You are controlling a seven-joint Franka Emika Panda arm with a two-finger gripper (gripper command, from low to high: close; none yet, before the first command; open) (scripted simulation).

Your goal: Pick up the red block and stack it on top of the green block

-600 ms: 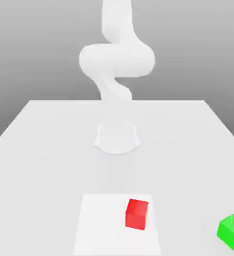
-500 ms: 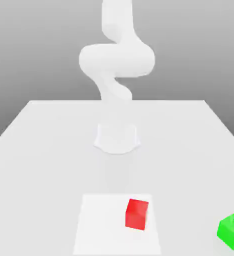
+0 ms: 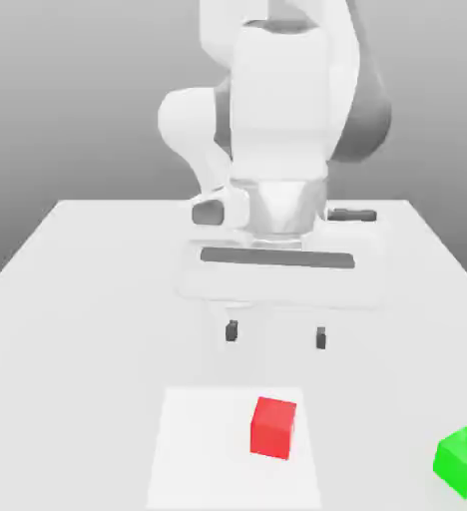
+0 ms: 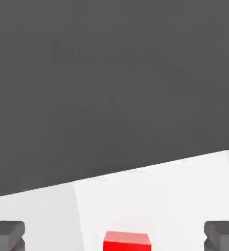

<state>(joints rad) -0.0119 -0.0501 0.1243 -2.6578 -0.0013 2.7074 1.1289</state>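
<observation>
You can see your gripper (image 3: 276,336) in the exterior view, above the table (image 3: 98,349). Its two jaws stand wide apart, as open as they go, and between them there is nothing held. The fingertips (image 3: 232,330) touch neither of the two blocks. In the hand view also, you see the fingertips far from each other, and the red block is seen in the space between them.

The red block (image 3: 273,428) rests on the white square (image 3: 203,449), on the part of it toward the exterior view's right. It is turned a little, and in the exterior view it appears lower than the gripper. The green block (image 3: 464,461) lies on the table, well apart from the red block, near the edge of the picture at the exterior view's right. On the faces of the red block you can read no label, brand or writing.
</observation>
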